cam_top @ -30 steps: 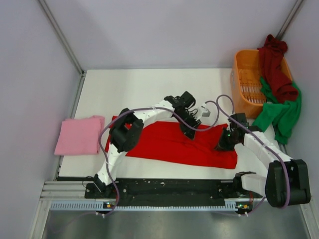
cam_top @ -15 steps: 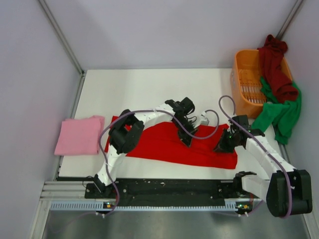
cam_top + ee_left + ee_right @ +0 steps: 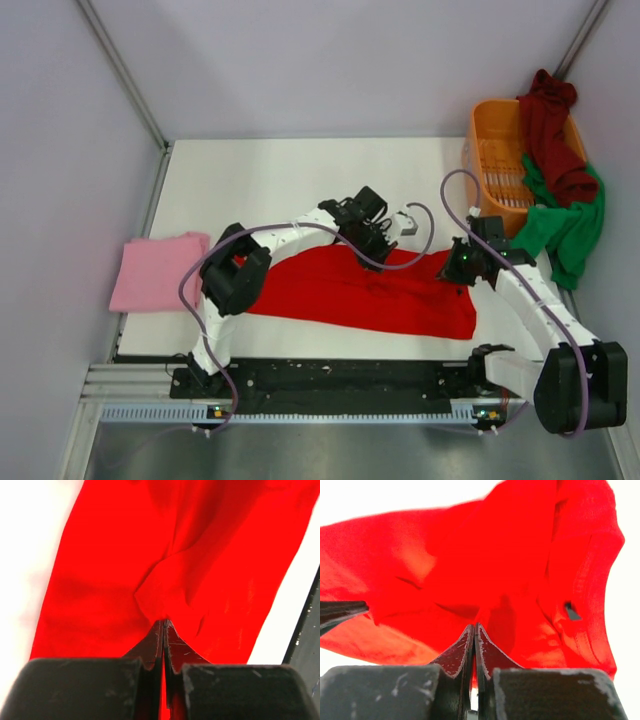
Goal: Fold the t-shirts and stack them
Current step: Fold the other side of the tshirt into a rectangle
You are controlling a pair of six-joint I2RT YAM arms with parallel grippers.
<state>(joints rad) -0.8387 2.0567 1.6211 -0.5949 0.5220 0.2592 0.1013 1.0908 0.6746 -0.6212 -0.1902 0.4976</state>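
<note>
A bright red t-shirt (image 3: pixel 330 290) lies spread along the front of the white table (image 3: pixel 260 180). My left gripper (image 3: pixel 383 243) is over the shirt near the middle, shut on a pinched fold of red cloth (image 3: pixel 150 587). My right gripper (image 3: pixel 452 272) is at the shirt's far right corner, also shut on red cloth (image 3: pixel 470 555), which rises bunched around its tips. In the wrist views the left gripper (image 3: pixel 164 624) and right gripper (image 3: pixel 474 628) both show jaws pressed together with cloth between them. A folded pink t-shirt (image 3: pixel 160 270) rests at the table's left edge.
An orange slotted basket (image 3: pixel 493 165) stands at the back right. A maroon t-shirt (image 3: pixel 555 135) hangs over its rim and a green t-shirt (image 3: pixel 565 225) trails down beside it. Grey walls close in the sides and back; a black rail (image 3: pixel 340 378) runs along the front.
The left gripper has shut on the red shirt and drawn back slightly. The right gripper, shut throughout, has moved away and to the right, raising the shirt's corner.
</note>
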